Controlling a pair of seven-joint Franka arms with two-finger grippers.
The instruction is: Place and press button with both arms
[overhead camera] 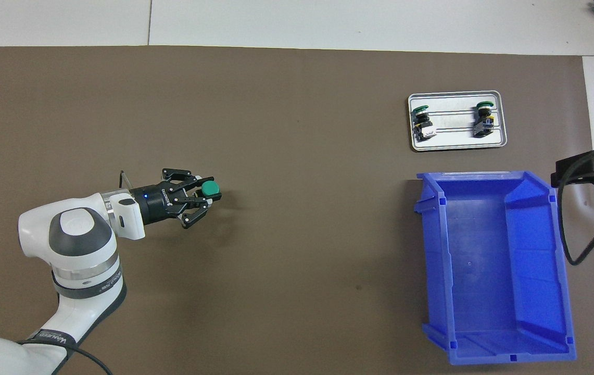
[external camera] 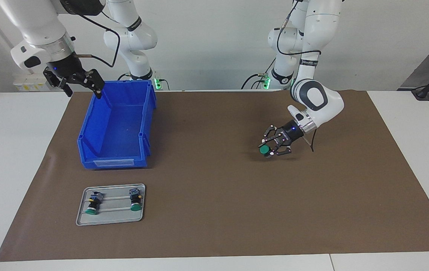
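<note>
A green-capped button (external camera: 264, 149) is held pinched in the left gripper (external camera: 270, 147) low over the brown mat (external camera: 214, 210), toward the left arm's end of the table.

Two matching buttons (external camera: 93, 203) (external camera: 135, 200) are seen lying on a metal tray (external camera: 110, 220), at about six o'clock from the blue bin (external camera: 116, 128) in the facing view. The right gripper (external camera: 81, 83) is held waiting above the bin's corner, its fingers apparently spread. A slip is judged possible: the button is gripped sideways, cap outward, so it could tip or roll when released. A press by the other arm could then push it aside. The button's body is mostly hidden by the fingers (overhead camera: 190, 183), and whether it touches the mat cannot be told. In the overhead view the right gripper is cut off at the edge.
</note>
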